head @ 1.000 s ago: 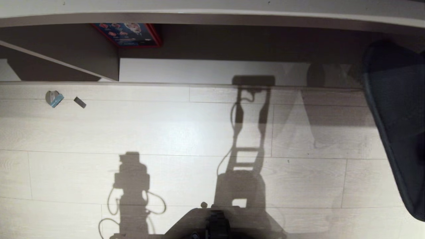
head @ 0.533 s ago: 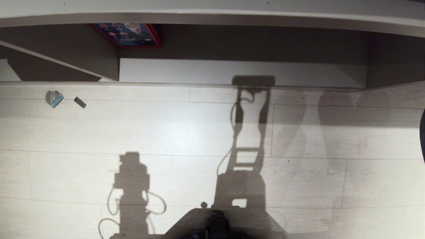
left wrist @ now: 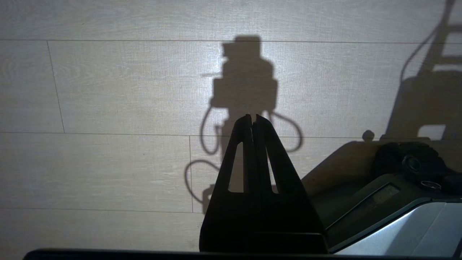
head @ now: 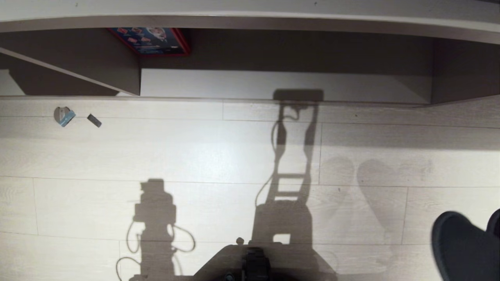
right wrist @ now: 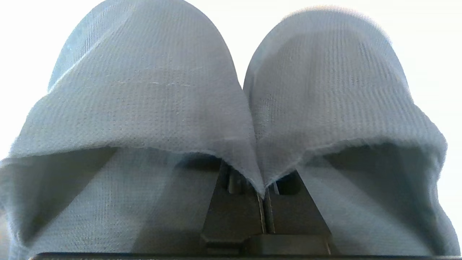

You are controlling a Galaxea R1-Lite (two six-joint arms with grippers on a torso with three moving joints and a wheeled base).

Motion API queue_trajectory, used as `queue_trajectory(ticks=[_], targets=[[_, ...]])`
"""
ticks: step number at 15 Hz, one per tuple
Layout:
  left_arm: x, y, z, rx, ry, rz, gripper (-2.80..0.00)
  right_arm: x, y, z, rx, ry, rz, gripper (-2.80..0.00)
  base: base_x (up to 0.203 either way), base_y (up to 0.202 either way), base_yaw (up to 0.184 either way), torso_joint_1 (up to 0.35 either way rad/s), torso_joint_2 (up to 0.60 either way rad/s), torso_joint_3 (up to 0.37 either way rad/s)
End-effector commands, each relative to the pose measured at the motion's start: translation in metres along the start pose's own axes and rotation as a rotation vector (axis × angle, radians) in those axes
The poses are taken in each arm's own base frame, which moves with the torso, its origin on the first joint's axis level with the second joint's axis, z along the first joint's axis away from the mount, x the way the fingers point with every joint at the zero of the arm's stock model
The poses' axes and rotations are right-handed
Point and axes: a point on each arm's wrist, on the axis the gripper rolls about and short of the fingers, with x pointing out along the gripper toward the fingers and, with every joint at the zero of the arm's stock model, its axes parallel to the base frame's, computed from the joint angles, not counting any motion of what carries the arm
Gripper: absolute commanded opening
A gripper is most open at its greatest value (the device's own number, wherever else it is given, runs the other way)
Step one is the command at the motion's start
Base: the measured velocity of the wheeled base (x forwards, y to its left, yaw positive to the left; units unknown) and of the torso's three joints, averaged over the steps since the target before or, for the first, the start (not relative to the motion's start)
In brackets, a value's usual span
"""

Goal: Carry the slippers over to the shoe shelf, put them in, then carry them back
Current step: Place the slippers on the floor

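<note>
Both slippers [right wrist: 231, 108] show pinched in right jaws only at wrist; left jaws closed, empty.

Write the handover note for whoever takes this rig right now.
Right gripper: shut on the slippers, pinching both by their inner edges; their toes show at the head view's lower right.
Left gripper: shut, empty, parked over the floor.
Shoe shelf: bay ahead holds no slippers.
Which leg of the carry this is can't be told from here; the slippers are not set down yet.
</note>
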Motion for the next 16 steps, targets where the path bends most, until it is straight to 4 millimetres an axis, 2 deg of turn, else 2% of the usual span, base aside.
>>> queue_trajectory(ticks=[1,8,16], targets=[[0.0001,0.0,0.0001,0.0,0.0,0.0,-2.8,-0.0033,0.0016,-0.0129,-0.001,0.031,0.013,-2.8,0.0,0.0,0.0,0.0,0.0,0.0],[0.0001,0.0,0.0002,0.0,0.0,0.0,-2.8,-0.0038,0.0027,-0.0171,0.01,0.075,0.048,-2.8,0.0,0.0,0.0,0.0,0.0,0.006],[0.0001,0.0,0.0,0.0,0.001,0.0,-2.8,-0.0038,0.0027,-0.0171,0.024,0.076,0.048,-2.8,0.0,0.0,0.0,0.0,0.0,0.176]])
